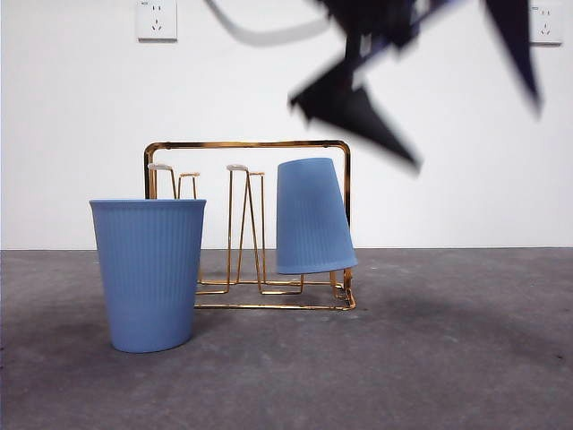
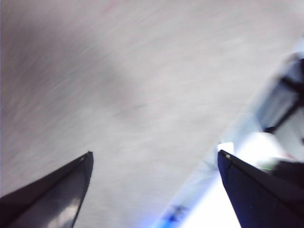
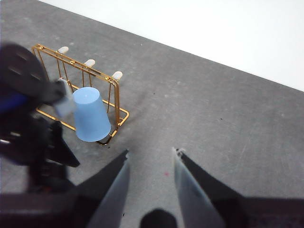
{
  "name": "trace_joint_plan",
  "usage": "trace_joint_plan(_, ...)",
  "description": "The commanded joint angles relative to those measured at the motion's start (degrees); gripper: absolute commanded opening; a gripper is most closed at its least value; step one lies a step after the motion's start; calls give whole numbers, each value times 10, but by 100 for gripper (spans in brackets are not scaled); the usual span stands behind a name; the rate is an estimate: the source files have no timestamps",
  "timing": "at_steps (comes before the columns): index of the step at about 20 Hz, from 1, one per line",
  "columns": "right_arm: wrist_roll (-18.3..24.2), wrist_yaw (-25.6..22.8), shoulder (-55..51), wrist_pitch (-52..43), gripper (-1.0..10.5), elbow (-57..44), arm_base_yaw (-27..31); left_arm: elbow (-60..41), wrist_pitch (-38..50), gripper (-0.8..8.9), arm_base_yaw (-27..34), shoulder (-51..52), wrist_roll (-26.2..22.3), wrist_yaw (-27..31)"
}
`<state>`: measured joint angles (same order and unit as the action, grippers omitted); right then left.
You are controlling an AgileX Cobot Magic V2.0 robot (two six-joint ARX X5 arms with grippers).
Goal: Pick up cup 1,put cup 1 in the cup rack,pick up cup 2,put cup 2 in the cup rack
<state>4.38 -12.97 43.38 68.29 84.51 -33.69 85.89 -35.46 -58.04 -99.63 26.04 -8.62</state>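
Observation:
A ribbed blue cup (image 1: 312, 215) (image 3: 91, 115) hangs upside down, slightly tilted, on a prong at the right end of the gold cup rack (image 1: 246, 145) (image 3: 76, 71). A second blue cup (image 1: 148, 273) stands upright on the table, in front of the rack's left end. My left gripper (image 1: 476, 134) (image 2: 154, 156) is blurred, up above and to the right of the rack, with its jaws wide open and empty. My right gripper (image 3: 151, 154) hovers open over bare table off to the right of the rack, holding nothing. In the right wrist view the blurred left arm (image 3: 28, 114) hides the upright cup.
The grey table (image 1: 430, 358) runs back to a white wall (image 1: 81, 116) that carries two power sockets (image 1: 157, 20) (image 1: 546, 22). The rack's other white-tipped prongs (image 1: 237, 168) are bare.

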Motion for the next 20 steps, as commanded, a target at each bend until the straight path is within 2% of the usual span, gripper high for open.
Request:
trace_joint_plan(1, -16, 15, -1, 3, 159, -2, 0, 4, 3, 439, -7, 62, -27, 4)
trace_joint_plan(7, -39, 75, 10, 2, 159, -2, 0, 4, -23, 439, -13, 210, -52, 90)
trace_joint_plan(12, -61, 163, 44, -10, 160, -2, 0, 4, -89, 439, -13, 329, -61, 182)
trace_joint_plan(16, -75, 219, 92, -40, 163, -2, -1, 4, -176, 439, -13, 403, -65, 276)
trace_joint_plan(20, -90, 287, 166, -80, 166, -2, -1, 4, -297, 439, -13, 459, -44, 357)
